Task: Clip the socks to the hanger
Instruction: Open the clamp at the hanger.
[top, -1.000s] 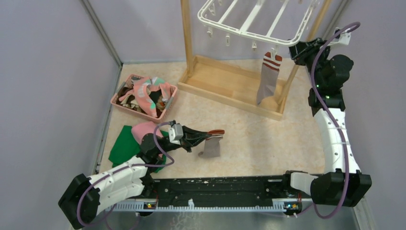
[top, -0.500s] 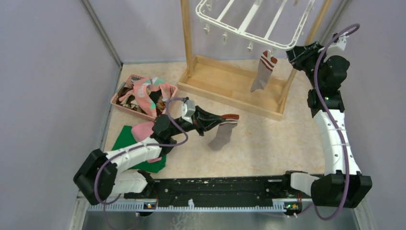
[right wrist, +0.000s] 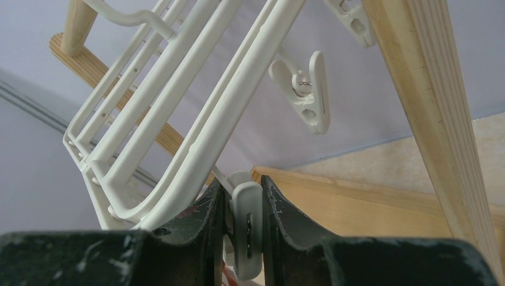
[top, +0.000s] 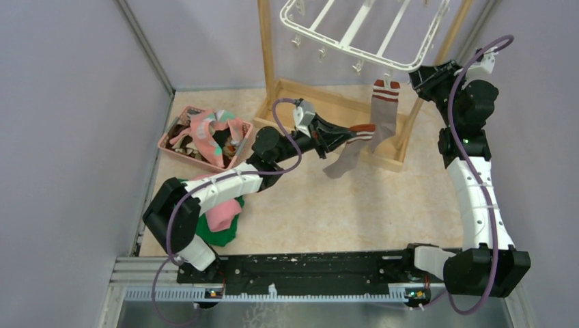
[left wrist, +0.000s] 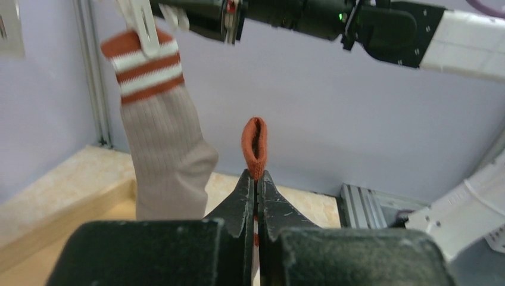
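The sock [top: 343,156] hangs cuff-up from left claw [top: 353,130].

The left fingers [top: 349,130] pinched a grey sock [top: 341,160] by its red cuff, holding it in the air before the wooden stand [top: 321,119]. Just to its right, a hung sock [top: 384,116] dangled from a clip [top: 387,83] on the white hanger [top: 321,34]. The right fingers [top: 414,76] reached the hanger's corner near that clip. Mixed clothes [top: 208,133] filled a pink basket [top: 191,156] on the tabletop [top: 382,198].
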Available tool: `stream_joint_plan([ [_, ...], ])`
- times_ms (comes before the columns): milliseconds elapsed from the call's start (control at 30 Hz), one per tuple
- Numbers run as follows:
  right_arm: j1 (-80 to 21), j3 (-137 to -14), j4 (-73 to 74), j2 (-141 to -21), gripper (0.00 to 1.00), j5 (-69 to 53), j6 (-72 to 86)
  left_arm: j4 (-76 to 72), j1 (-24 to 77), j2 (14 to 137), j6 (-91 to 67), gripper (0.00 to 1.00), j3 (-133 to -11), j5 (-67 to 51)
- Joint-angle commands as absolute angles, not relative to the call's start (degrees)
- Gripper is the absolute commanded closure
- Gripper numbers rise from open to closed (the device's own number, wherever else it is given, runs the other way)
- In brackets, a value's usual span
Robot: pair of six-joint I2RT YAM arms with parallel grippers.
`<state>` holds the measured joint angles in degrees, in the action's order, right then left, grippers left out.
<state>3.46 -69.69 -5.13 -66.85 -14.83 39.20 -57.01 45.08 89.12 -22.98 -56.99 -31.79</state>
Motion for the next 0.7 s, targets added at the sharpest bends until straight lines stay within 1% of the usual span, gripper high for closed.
stream_joint_plan([
  [0,3.08,-69.88,-8.08,-66.42,1.00,-14.63,39.21,-51.22,47.59,92.28,-16.81,1.00,-66.25,-25.10],
  [300,3.09,-69.88,-8.35,-67.03,1.00,-14.59,38.70,-44.24,49.88,101.59,-16.17,1.00,-80.25,-21.95],
  [400,3.10,-69.96,-8.35,-67.12,1.00,-14.60,38.51,-40.95,50.47,104.03,-15.72,1.00,-85.03,-19.25],
  [667,3.12,-70.18,-8.26,-67.38,1.00,-14.73,38.31,-36.74,51.39,108.97,-13.23,1.00,-93.71,-13.52],
])
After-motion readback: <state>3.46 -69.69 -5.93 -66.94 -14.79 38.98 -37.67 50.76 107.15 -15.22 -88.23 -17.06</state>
